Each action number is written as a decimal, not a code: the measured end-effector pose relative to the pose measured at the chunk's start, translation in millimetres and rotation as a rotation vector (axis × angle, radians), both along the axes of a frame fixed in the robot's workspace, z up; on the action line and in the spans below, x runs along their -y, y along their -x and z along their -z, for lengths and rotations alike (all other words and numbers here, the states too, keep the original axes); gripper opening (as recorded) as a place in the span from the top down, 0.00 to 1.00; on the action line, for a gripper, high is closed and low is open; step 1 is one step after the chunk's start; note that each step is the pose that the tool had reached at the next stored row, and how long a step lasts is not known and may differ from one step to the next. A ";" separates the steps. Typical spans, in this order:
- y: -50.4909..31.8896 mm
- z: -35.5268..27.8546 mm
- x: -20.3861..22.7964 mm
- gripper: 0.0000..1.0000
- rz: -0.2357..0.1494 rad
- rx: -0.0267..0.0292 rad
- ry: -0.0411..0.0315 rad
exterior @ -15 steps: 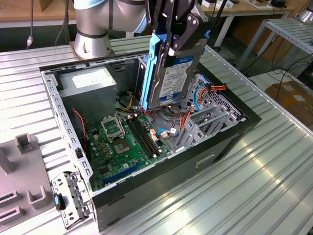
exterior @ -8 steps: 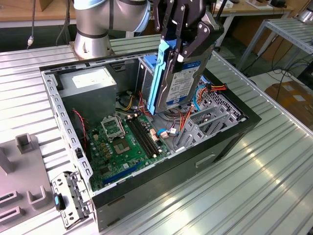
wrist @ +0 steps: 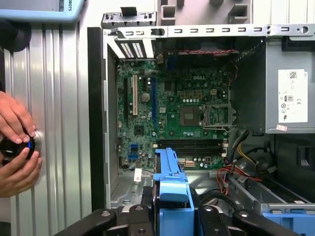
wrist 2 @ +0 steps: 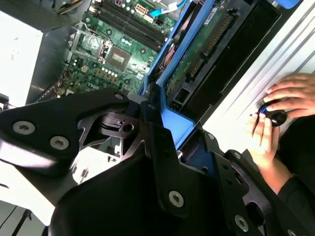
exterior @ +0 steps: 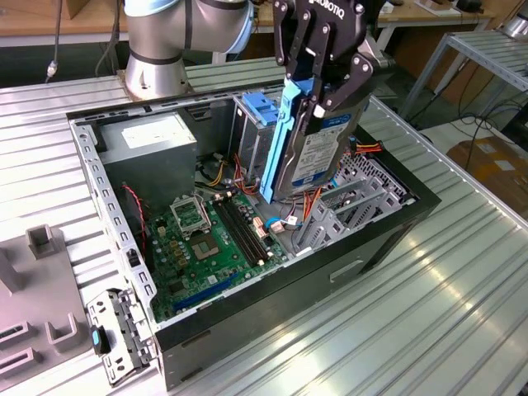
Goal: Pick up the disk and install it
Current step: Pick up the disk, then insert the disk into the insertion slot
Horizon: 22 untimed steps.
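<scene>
A white printed sticker [exterior: 151, 132] lies on the grey metal power-supply box [exterior: 157, 171], at eleven o'clock from the green motherboard [exterior: 202, 243]. A blue-and-white label [exterior: 318, 158] covers the grey-metal disk [exterior: 277, 140]. White lettering [exterior: 326, 4] crosses the black tool [exterior: 323, 82].

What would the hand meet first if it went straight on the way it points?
Likely the disk in the hand would touch first, landing on the cables at the motherboard edge. Depth is unclear.

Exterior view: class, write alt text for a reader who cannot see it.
A robot gripper holds the disk, a grey drive in a blue carrier, on edge above an open computer case. Below it lies the green motherboard; the case rests on a ribbed metal table.
</scene>
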State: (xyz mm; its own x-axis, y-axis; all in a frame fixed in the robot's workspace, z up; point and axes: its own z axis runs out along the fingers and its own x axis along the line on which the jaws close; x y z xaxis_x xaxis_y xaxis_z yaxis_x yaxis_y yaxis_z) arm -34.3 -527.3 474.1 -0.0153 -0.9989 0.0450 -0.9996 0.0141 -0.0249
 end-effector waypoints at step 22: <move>-38.9 2.7 3.5 0.63 0.000 0.0001 0.0000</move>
